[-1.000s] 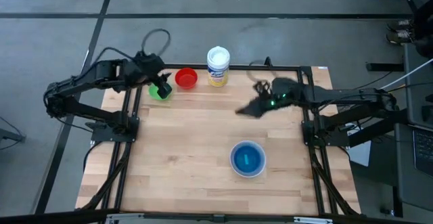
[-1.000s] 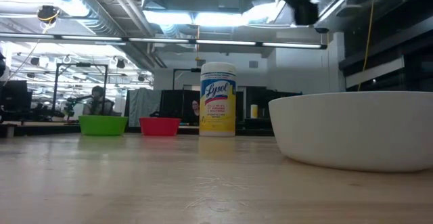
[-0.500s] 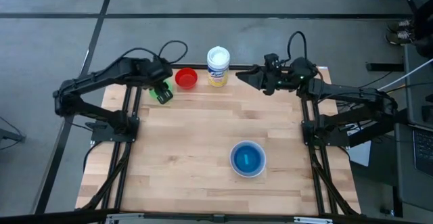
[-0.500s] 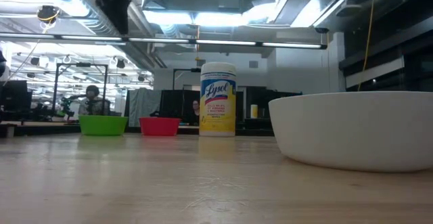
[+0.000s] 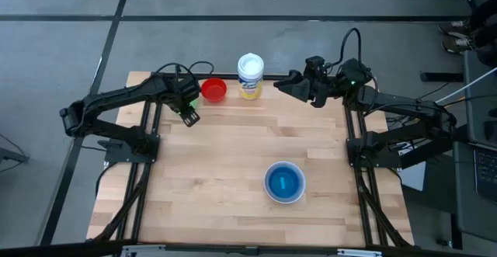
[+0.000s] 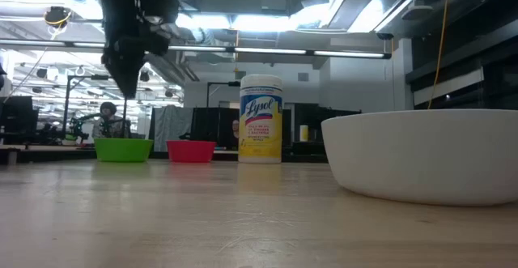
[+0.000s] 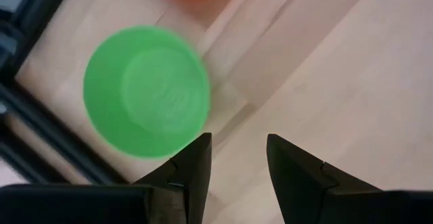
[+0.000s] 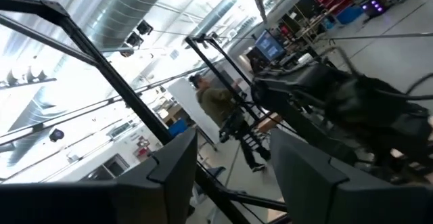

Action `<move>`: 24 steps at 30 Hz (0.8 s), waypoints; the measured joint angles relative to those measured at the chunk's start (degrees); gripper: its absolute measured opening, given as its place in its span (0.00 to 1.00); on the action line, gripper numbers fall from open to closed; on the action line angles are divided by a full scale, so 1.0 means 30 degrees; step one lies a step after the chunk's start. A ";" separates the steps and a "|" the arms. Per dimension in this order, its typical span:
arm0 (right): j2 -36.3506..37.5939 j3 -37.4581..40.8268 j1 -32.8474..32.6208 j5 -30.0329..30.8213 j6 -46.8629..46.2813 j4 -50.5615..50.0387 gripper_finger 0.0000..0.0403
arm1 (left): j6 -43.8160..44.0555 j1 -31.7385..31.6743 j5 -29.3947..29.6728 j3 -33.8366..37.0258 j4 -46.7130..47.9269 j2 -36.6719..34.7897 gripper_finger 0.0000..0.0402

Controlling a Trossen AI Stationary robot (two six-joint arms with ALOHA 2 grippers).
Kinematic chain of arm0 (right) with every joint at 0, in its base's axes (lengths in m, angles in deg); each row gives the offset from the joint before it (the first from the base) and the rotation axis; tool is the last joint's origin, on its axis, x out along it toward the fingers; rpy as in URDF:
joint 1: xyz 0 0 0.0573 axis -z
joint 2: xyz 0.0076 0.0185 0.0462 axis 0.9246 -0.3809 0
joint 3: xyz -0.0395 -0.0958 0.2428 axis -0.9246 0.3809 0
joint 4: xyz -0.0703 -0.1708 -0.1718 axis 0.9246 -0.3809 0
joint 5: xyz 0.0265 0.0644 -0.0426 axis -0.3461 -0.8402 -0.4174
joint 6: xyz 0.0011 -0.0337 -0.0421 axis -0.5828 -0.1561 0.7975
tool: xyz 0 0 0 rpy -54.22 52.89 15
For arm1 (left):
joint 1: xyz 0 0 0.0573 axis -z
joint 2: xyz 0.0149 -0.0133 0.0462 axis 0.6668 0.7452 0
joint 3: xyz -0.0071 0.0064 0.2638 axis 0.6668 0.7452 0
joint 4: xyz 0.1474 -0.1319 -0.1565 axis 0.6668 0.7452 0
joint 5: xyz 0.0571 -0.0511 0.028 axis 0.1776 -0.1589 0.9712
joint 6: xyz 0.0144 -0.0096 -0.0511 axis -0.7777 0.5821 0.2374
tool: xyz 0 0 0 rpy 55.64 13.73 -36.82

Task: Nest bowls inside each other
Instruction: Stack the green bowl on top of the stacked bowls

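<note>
The green bowl (image 7: 145, 92) and the red bowl (image 5: 213, 90) stand on their bases at the table's far left. My left gripper (image 7: 238, 143) hangs open above the table, pointing down just beside the green bowl's rim, touching nothing. In the low view it (image 6: 126, 74) hovers over the green bowl (image 6: 123, 149). The white bowl (image 6: 421, 155) stands at the near right with a dark blue bowl (image 5: 284, 182) and a cyan one inside it. My right gripper (image 5: 283, 82) is raised near the far right, open and empty.
A white cylindrical tub with a yellow label (image 5: 250, 75) stands upright at the far edge between the red bowl and my right gripper. Bare wooden tabletop (image 5: 217, 171) spreads across the middle and the near left. Black frame rails (image 5: 147, 156) run along both sides.
My left gripper has come down over the green bowl, shifting a little toward the near edge, and has tipped to point steeply down. My right gripper has risen and gone from the table's middle right toward the far edge, tipping up to about level.
</note>
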State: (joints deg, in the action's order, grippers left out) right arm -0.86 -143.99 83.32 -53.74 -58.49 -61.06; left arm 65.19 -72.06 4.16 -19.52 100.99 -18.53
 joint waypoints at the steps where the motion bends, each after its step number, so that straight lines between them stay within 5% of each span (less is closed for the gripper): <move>1: 0.0005 -0.0110 0.0007 0.0000 -0.0117 -0.0005 0.46 | -0.0154 -0.0323 -0.0089 0.0198 -0.0036 -0.0005 0.35; 10: -0.0003 -0.1268 0.0005 0.0663 -0.1193 -0.0048 0.46 | -0.1671 -0.2319 -0.2522 0.2400 -0.2336 -0.0007 0.35; 24: -0.0075 -0.1756 -0.0015 0.2722 -0.1023 -0.0176 0.45 | -0.5138 -0.4005 -0.2602 0.3013 -0.3132 0.0729 0.35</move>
State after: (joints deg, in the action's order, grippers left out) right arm -1.09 -149.26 83.27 -45.57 -61.55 -61.59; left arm 49.77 -84.08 -3.64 -10.49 91.59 -16.35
